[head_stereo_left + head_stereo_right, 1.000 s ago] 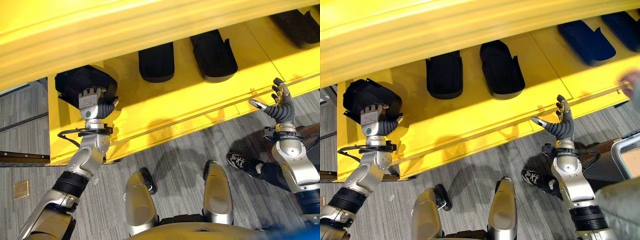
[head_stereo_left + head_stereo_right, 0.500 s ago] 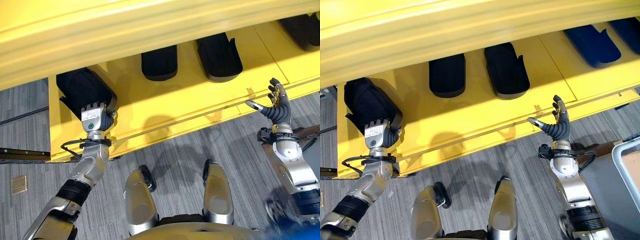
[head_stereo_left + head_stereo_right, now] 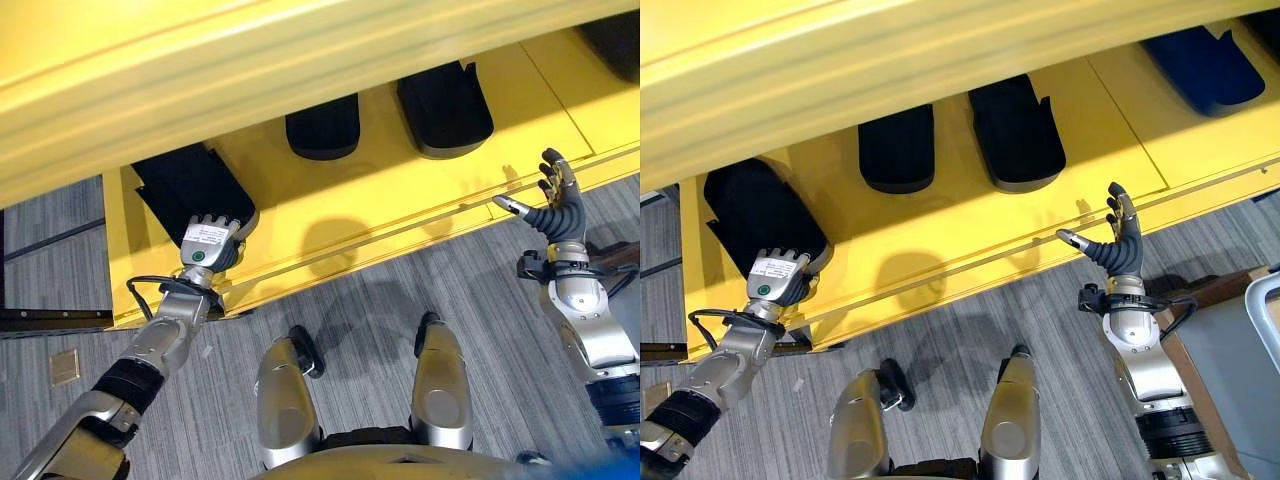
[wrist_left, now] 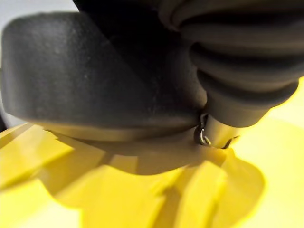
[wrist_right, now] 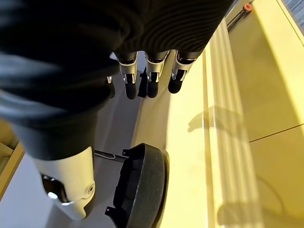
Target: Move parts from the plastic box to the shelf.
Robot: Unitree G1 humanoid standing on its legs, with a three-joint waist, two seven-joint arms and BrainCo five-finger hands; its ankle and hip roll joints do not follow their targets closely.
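Note:
A black moulded part [image 3: 185, 185] lies flat at the left end of the yellow shelf [image 3: 400, 200]. My left hand [image 3: 210, 245] is at its near end by the shelf's front edge, fingers curled on that end. Up close in the left wrist view, the part [image 4: 90, 71] presses against the hand's ribbed cover. My right hand [image 3: 1118, 240] stands upright at the shelf's front edge on the right, open with fingers spread and holding nothing. In its wrist view its fingers [image 5: 147, 80] point along the shelf.
Two more black parts [image 3: 322, 125] [image 3: 445, 105] lie side by side mid-shelf, and a blue part [image 3: 1205, 55] lies further right. A yellow upper board [image 3: 250, 60] overhangs the shelf. A grey box's rim [image 3: 1265, 310] and a brown carton [image 3: 1225, 345] stand on the floor at right.
The black part went from tilted up in my left hand to lying flat and lengthwise. My left hand drew back toward the shelf's front edge with it. The right hand hardly moved.

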